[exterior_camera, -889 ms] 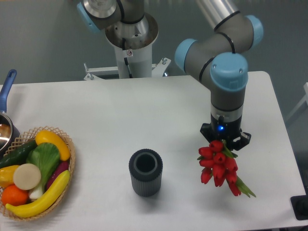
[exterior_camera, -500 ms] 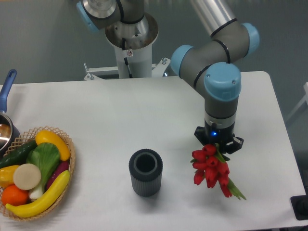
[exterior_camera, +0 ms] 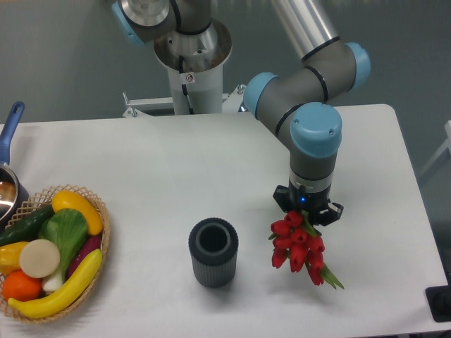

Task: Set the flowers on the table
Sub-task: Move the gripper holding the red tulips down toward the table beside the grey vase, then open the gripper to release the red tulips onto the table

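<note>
The flowers (exterior_camera: 296, 246), red buds with green stems and leaves, hang under my gripper (exterior_camera: 306, 213), which is shut on their upper end. The bunch slants down to the right, its green tip near the white table (exterior_camera: 176, 169); I cannot tell if it touches. The gripper's fingers show on both sides of its body, just above the buds. The bunch sits to the right of a dark ribbed cup (exterior_camera: 213, 252), apart from it.
A wicker basket (exterior_camera: 99, 211) with toy fruit and vegetables stands at the front left edge. A pot with a blue handle (exterior_camera: 10, 127) is at the far left. A dark object (exterior_camera: 440, 303) sits at the front right corner. The arm's base (exterior_camera: 190, 56) is at the back.
My gripper has moved left and slightly down with the flowers in it, closer to the cup. The cup and basket have not moved.
</note>
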